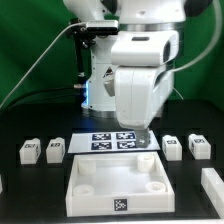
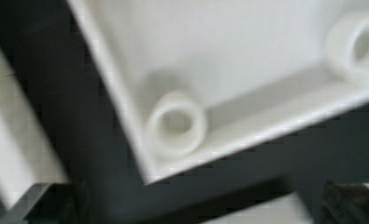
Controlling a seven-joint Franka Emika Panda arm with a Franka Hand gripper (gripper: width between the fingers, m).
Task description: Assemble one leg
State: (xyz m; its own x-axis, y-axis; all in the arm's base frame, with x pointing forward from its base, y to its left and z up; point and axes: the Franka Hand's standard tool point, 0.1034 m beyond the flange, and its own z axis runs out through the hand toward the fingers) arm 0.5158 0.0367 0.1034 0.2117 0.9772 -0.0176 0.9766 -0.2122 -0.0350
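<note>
Up front: white tray point(image 1: 90, 205) on the dark surface point(image 1: 30, 195). Just behind, on the exterior view's right, the leg point(image 1: 172, 146) lying loose near the marker board point(image 1: 113, 141). Probably light, stiff, slick plastic; best pinched mid-shaft. Pincer point(image 1: 146, 137) over tray's far corner, spread apart, empty.
</note>
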